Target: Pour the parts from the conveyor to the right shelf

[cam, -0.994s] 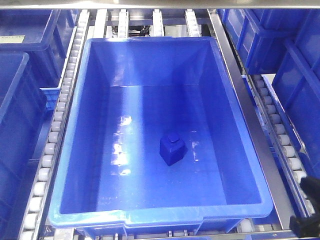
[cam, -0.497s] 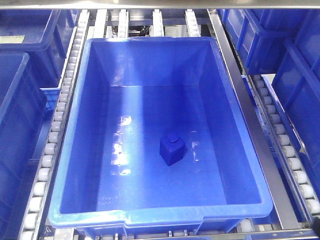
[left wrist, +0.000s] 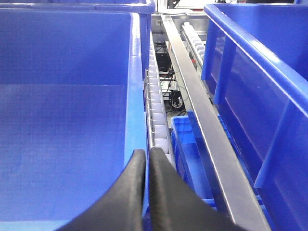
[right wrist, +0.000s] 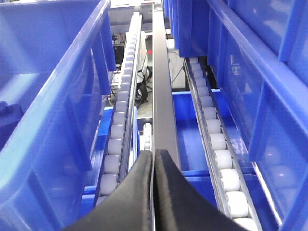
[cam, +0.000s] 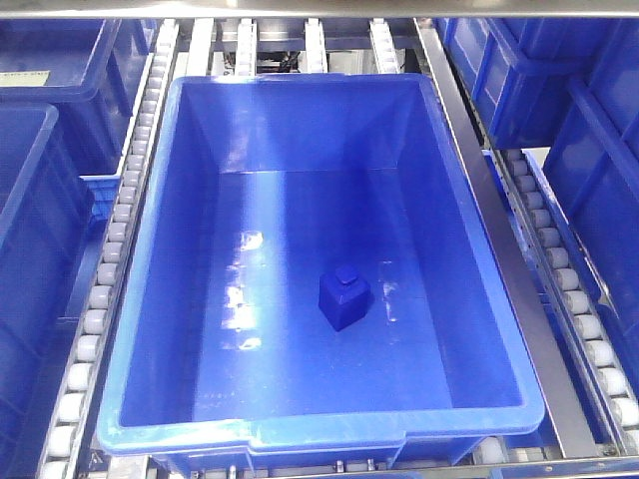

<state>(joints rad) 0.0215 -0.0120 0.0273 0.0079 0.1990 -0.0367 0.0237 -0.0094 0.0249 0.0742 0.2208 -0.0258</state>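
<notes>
Roller rack (cam: 118,239) carries blue crate (cam: 150,289); neighbouring crates (cam: 30,200) alongside.

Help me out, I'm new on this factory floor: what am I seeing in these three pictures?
A two-armed robot with three cameras. The front view looks down into a big blue crate on a roller rack; one small blue block sits on its floor. The other two views come from cameras on the wrists. The dark wedge at the bottom is each gripper: left gripper, right gripper. Both have their fingers pressed together, holding nothing, pointing along the gaps between crates.
</notes>
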